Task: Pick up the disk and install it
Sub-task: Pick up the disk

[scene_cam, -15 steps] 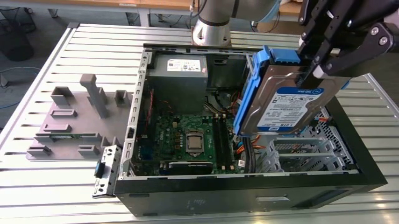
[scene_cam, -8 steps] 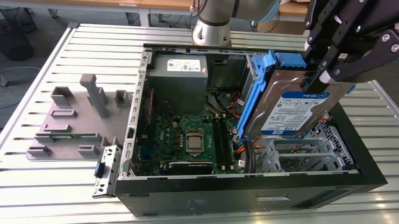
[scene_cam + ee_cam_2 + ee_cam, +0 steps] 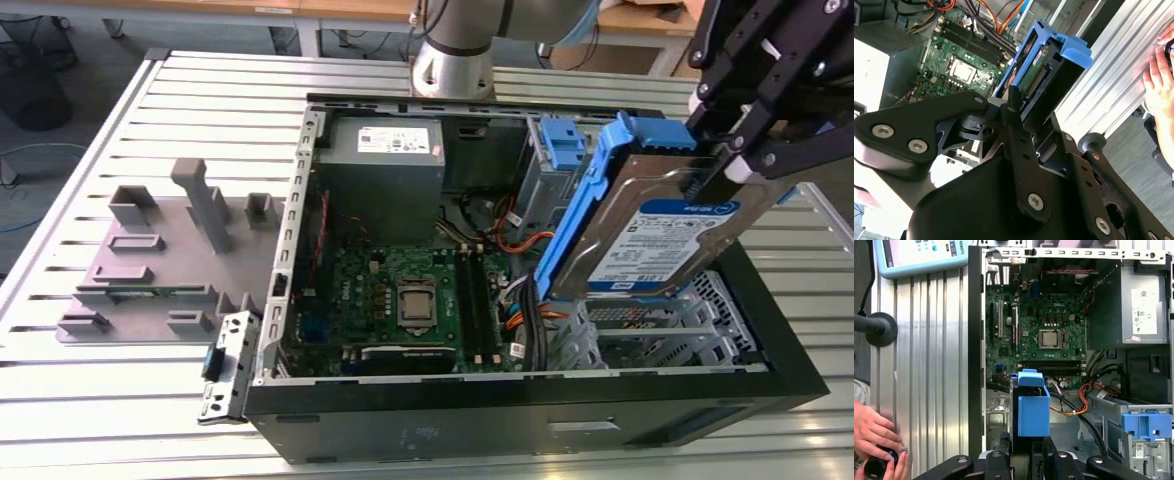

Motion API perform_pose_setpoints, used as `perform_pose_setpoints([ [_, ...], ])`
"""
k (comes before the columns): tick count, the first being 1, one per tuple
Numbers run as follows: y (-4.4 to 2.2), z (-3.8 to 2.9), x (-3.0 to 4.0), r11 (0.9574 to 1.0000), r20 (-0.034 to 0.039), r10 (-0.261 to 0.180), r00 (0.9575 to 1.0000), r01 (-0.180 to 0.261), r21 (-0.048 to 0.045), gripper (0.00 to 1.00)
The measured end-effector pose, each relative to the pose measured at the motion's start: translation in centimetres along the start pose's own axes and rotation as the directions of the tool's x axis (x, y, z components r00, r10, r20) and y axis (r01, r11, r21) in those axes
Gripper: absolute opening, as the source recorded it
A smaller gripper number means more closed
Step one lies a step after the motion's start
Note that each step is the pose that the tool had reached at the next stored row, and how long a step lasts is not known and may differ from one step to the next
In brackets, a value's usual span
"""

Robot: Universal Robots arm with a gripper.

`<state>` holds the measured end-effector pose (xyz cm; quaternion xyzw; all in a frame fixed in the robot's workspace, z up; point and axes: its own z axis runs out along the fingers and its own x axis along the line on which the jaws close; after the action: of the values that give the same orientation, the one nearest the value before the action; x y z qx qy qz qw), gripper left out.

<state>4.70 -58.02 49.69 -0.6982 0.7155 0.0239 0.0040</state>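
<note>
Gripping the disk [image 3: 663, 240] by its upper end, the end effector [image 3: 727, 168] is closed on it. The disk's long axis slants steeply down, away from the end effector, toward the grey drive cage [image 3: 667, 328] just below.

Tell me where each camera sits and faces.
Exterior view: off the arm, above, looking down into the open computer case; arm and gripper holding the disk show.
First wrist view: on the arm, facing down into the case; gripper links, a person's hands.
Second wrist view: along the gripper toward the disk.
All share the disk.
</note>
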Motion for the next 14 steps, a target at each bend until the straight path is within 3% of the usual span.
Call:
perform_pose_setpoints([
  [4, -0.46, 0.12, 0.06, 1.0000, 0.0000, 0.000, 1.0000, 0.000, -0.0002, 0.35],
  [14, -0.48, 0.14, 0.18, 1.0000, 0.0001, 0.000, 1.0000, 0.000, -0.0001, 0.35],
])
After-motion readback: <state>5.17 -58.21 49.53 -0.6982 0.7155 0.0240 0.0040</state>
